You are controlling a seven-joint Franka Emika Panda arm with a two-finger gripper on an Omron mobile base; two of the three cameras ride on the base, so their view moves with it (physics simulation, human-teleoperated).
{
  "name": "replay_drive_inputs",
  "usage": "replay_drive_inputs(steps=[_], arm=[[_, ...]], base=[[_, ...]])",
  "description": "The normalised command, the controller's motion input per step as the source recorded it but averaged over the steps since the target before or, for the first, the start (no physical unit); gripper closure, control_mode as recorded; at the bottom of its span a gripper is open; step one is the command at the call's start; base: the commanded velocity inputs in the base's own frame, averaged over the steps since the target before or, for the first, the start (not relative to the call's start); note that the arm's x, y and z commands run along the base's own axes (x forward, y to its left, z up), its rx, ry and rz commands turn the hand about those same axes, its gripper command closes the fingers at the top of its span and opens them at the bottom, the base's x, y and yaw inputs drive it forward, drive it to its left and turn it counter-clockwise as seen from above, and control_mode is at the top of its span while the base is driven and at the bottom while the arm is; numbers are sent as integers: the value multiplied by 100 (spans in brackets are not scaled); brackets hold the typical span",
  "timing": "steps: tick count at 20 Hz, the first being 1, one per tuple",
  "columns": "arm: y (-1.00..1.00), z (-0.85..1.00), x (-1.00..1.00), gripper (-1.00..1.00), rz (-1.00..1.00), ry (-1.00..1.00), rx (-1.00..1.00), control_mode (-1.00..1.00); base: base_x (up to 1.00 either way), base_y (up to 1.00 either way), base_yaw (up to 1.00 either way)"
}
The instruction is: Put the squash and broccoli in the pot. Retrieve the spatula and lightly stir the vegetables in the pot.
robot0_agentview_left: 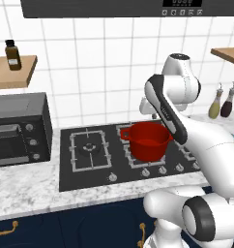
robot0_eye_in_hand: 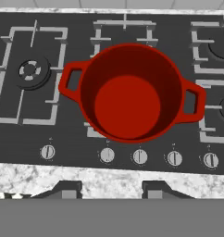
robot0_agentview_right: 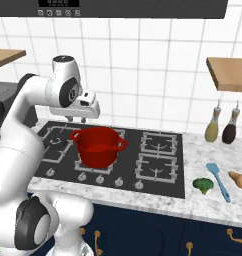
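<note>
Place: a home kitchen
Cooking: black gas hob (robot0_agentview_right: 113, 155) with grey grates and a knob row
Surfaces: speckled marble counter (robot0_agentview_left: 22, 191), white tiled wall (robot0_agentview_right: 143, 75)
Fittings: dark toaster oven (robot0_agentview_left: 20, 128), wooden shelves (robot0_agentview_right: 228, 72), navy cabinets with brass handles (robot0_agentview_right: 213, 235)

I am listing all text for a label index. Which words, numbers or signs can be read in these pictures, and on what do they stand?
None can be read.
Hood panel: lit digits, too blurred.
Brown bottle: pale label, too small.
Stove knobs: plain marks, no text.
</note>
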Motion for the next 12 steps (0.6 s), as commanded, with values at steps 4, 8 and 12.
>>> replay_drive_inputs(steps=[4, 8, 12], arm=[[0, 0, 0, -100, 0, 0, 0, 100], [0, 0, 0, -100, 0, 0, 0, 100], [0, 0, 0, -100, 0, 0, 0, 100]], base=[[0, -6, 0], [0, -49, 0], [0, -54, 0]])
